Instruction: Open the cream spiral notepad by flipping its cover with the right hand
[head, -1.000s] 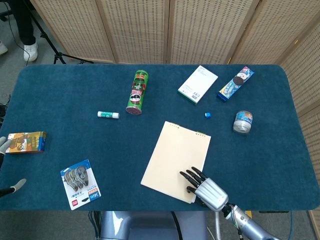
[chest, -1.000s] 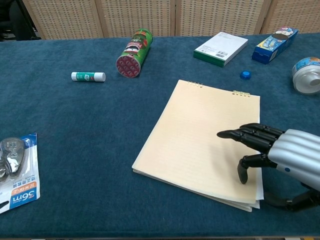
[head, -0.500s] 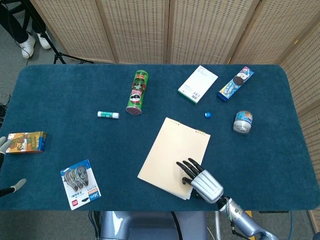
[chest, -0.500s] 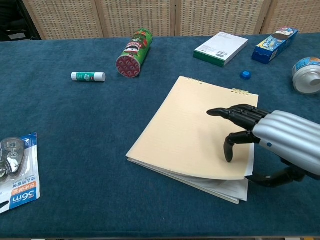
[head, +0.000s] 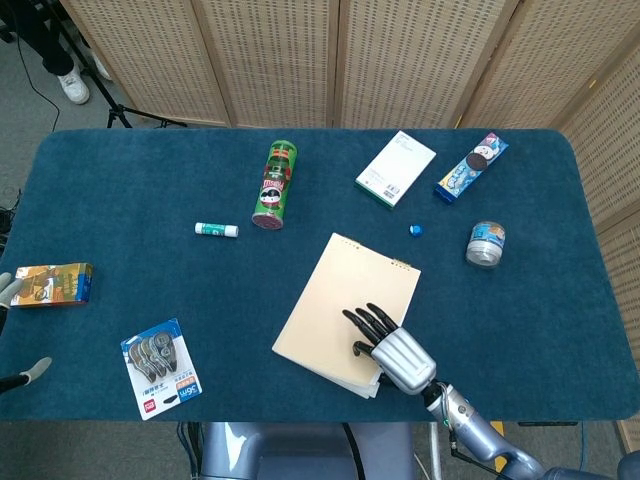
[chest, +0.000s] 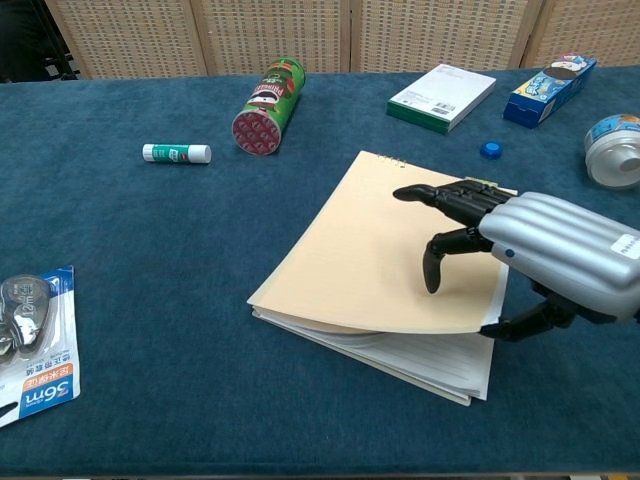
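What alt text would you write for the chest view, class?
The right hand's thumb pushes up the near right corner of the notepad cover, lifting it off the pages. Behind lie a can, glue stick, white box and blue cap on the blue table.

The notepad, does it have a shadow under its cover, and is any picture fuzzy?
In the chest view, a thin dark shadow sits under the raised cover of the notepad, above the white pages, by the right hand. In the head view, the light is even and soft, shadows are faint. Both views look sharp, with no glare.
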